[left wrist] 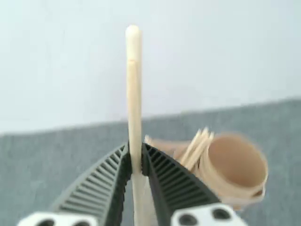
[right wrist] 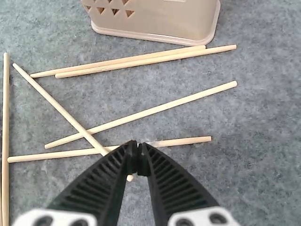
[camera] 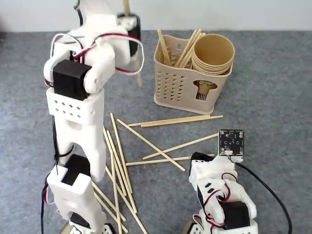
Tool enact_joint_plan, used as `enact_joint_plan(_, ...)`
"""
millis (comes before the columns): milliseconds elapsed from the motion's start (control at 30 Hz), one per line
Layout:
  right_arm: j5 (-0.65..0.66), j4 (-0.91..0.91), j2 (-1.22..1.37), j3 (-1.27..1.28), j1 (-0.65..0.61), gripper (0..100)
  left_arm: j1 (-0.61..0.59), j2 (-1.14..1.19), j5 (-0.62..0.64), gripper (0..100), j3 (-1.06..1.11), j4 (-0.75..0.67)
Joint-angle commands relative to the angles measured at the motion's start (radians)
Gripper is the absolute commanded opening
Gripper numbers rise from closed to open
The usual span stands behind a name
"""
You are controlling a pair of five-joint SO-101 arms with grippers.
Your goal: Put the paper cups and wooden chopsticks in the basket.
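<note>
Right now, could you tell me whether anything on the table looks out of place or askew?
Yes: many wooden chopsticks lie scattered and crossed on the grey mat beside the basket, rather than inside it.

Held chopstick (camera: 126, 7) runs off the high view's top edge, middle hidden behind the left arm (camera: 100, 51); basket (right wrist: 155, 21) cropped in the right wrist view.

Pale chopsticks (camera: 165, 120) of bare, smooth, unvarnished wood lie on a grey table covering (camera: 273, 97) of matt, fuzzy, carpet-like cloth. The beige perforated basket (camera: 180, 87) is moulded plastic with a faint sheen, and the stacked tan cups (camera: 213, 51) are matt paper. The arms' white shells (camera: 78, 122) are matt plastic, as are the black ribbed fingers (left wrist: 164, 174) of the left gripper (left wrist: 135, 148).
</note>
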Motion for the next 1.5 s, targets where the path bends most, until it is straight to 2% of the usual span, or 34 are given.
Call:
enact_joint_plan(0,-0.012,-0.015,0.012,-0.006,0.008,0.9,0.008,-0.003,0.011,1,-0.031,-0.181)
enact_joint_plan(133,-0.012,-0.015,0.012,-0.006,0.008,0.9,0.028,0.02,0.011,1,0.015,-0.37)
enact_joint_plan(233,-0.012,-0.013,0.012,-0.006,0.008,0.9,0.049,0.066,0.011,1,0.051,-0.457)
enact_joint_plan(500,-0.012,-0.012,0.012,-0.006,0.01,0.9,0.081,0.224,0.011,2,0.061,-0.471)
enact_joint_plan(567,-0.012,-0.012,0.012,-0.006,0.01,0.9,0.08,0.267,0.011,5,0.061,-0.468)
enact_joint_plan(733,-0.012,-0.012,0.012,-0.006,0.01,0.9,0.08,0.295,0.089,23,0.019,-0.336)
enact_joint_plan(800,-0.012,-0.012,0.012,-0.006,0.01,0.9,0.08,0.295,0.109,27,-0.042,-0.27)
enact_joint_plan(967,-0.012,-0.012,0.012,-0.006,0.01,0.9,0.08,0.296,0.104,26,-0.263,-0.077)
enact_joint_plan(1100,-0.012,-0.01,0.012,-0.005,0.01,0.9,0.046,0.302,0.104,26,-0.437,0.144)
enact_joint_plan(1167,-0.012,-0.01,0.012,-0.005,0.01,0.9,0.021,0.299,0.104,26,-0.447,0.235)
enact_joint_plan(1367,-0.012,-0.01,0.012,-0.005,0.01,0.9,-0.114,0.296,0.109,26,-0.392,0.256)
enact_joint_plan(1467,-0.012,-0.01,0.012,-0.005,0.01,0.9,-0.163,0.296,0.106,21,-0.348,0.258)
